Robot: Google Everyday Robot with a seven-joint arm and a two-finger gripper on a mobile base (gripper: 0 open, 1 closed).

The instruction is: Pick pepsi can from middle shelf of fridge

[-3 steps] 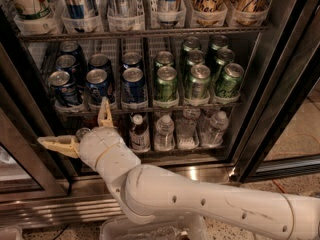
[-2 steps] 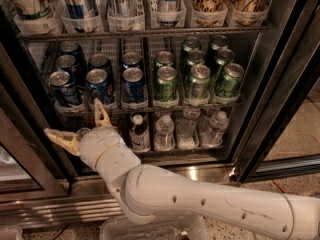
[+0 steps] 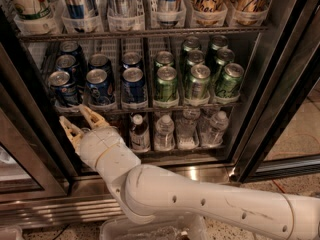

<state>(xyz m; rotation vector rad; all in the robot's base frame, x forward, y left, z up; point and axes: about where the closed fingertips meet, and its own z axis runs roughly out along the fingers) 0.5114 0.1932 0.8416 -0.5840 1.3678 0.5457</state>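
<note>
The fridge (image 3: 280, 84) stands open with dark door frames. Its middle shelf (image 3: 150, 106) carries rows of dark blue pepsi cans on the left and green cans (image 3: 197, 79) on the right. The front pepsi cans stand at the shelf's edge, the leftmost (image 3: 62, 88), then one in the middle lane (image 3: 99, 86) and one further right (image 3: 133, 86). My gripper (image 3: 79, 122) is open and empty. Its tan fingers (image 3: 92, 117) point up-left just below the shelf's front edge, under the two leftmost front pepsi cans. My white arm (image 3: 190, 199) reaches in from the lower right.
Tall cans (image 3: 120, 4) fill the rack above. Clear bottles (image 3: 165, 131) and a dark bottle (image 3: 139, 131) stand on the rack below, right of my wrist. The left door frame (image 3: 30, 134) is close to the gripper. A ribbed steel base panel (image 3: 45, 209) runs along the bottom.
The gripper has stayed almost in place, and its fingers now stand less far apart.
</note>
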